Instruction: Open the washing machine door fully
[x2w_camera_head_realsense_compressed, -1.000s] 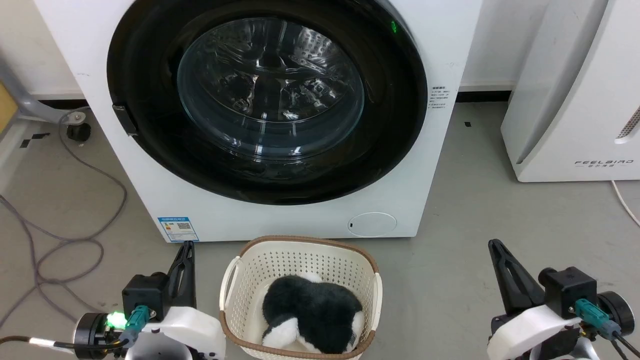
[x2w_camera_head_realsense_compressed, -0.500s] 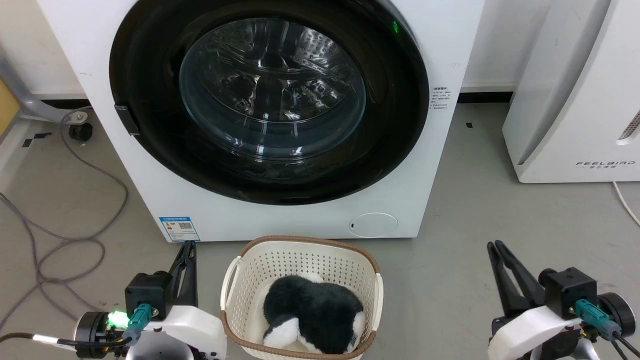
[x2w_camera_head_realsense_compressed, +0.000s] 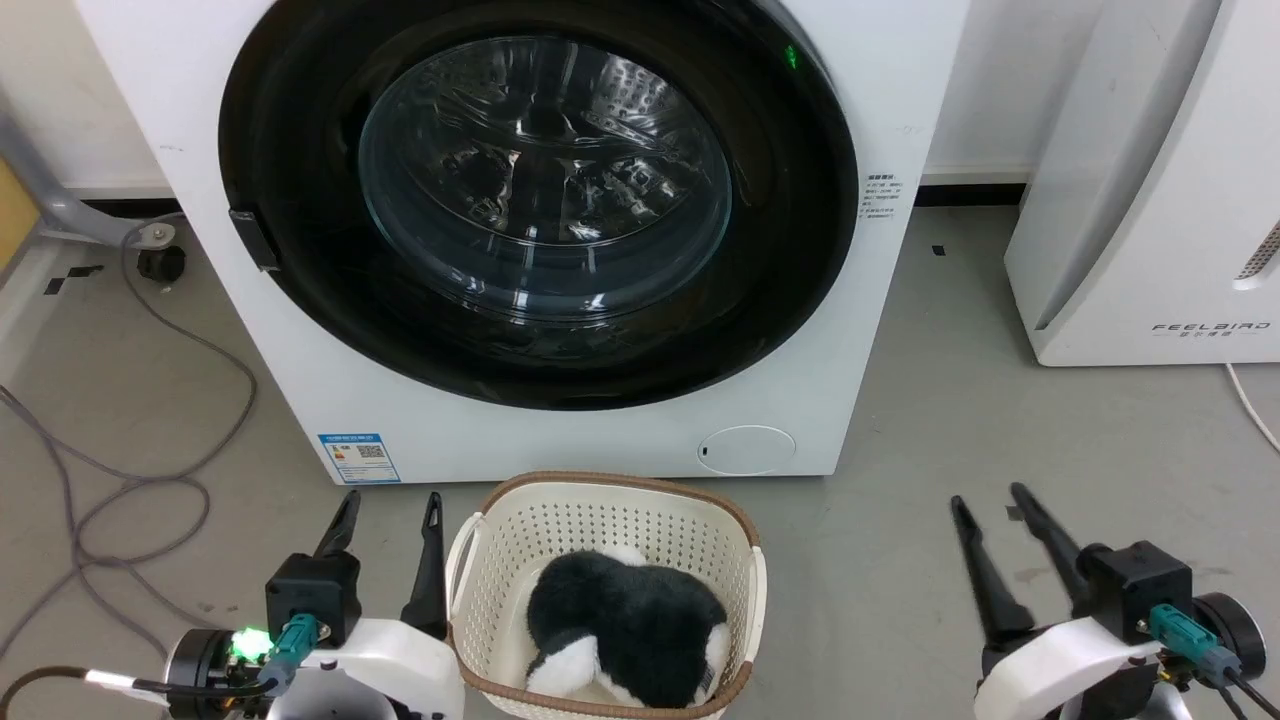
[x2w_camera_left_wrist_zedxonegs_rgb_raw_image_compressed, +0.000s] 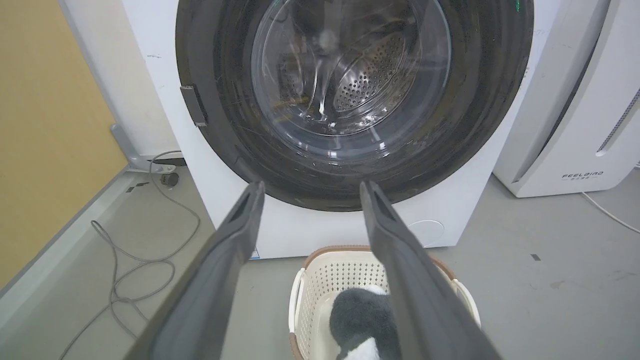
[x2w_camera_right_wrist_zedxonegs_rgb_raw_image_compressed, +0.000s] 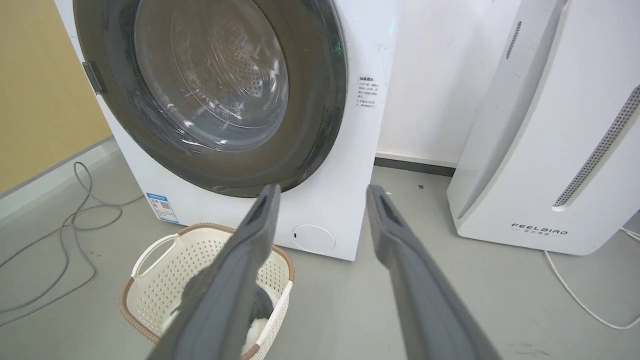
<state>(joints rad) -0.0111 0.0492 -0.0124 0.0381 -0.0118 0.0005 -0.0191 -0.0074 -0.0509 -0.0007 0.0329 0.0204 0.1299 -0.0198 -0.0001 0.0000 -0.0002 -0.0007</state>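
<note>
The left gripper (x2w_camera_head_realsense_compressed: 391, 498) has its two dark fingers spread wide with nothing between them, and the right gripper (x2w_camera_head_realsense_compressed: 988, 495) is spread the same way, also empty. Both hang low over the grey floor, the left just beside the cream basket (x2w_camera_head_realsense_compressed: 600, 482) that holds a black-and-white plush toy (x2w_camera_head_realsense_compressed: 625, 615), the right well apart on the basket's other side. Beyond them, the washing machine door (x2w_camera_head_realsense_compressed: 540, 200) sits shut, flush in the front of the washing machine (x2w_camera_head_realsense_compressed: 600, 440), well clear of either gripper.

The step in hand looks like the reach: nothing has been gripped yet. A small dark tab (x2w_camera_head_realsense_compressed: 252, 238) on the door's left rim is probably the catch. The next move likely calls for the left arm to rise, get a finger behind that edge, and pull outward in an arc, keeping clear of the basket below
</note>
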